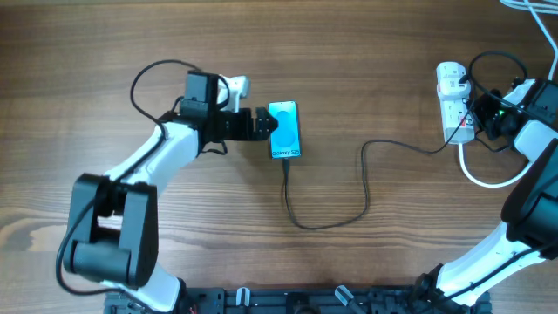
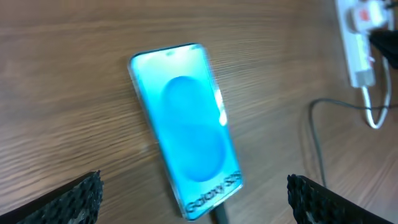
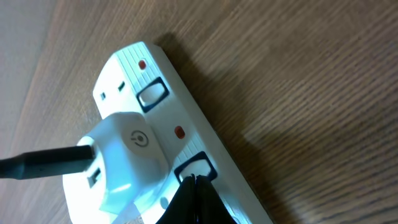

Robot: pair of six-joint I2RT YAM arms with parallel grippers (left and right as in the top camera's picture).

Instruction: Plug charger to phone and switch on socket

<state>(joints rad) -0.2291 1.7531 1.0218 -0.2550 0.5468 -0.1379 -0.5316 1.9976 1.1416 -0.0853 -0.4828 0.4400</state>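
Right fingers (image 3: 198, 200) pressed together, tip resting on the socket's (image 3: 121, 65) nearer rocker switch (image 3: 194, 167). Left fingers (image 2: 65, 202) spread, either side of the phone (image 2: 186, 118), not touching it. Charger (image 1: 364, 179) appears seated at the phone's lower end.

Risk: the tip skids off the rocker, or the push slides the socket along the surface (image 1: 218, 235) and drags the cable out.

The phone (image 1: 284, 130) lies left of centre, the socket (image 1: 452, 102) far right, the charger (image 1: 364, 179) running between them.

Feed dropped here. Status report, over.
Left claw open beside teal-screened smartphone, thin black cable at its port. Right claw shut, tip at white power strip switch. Nothing blocking.
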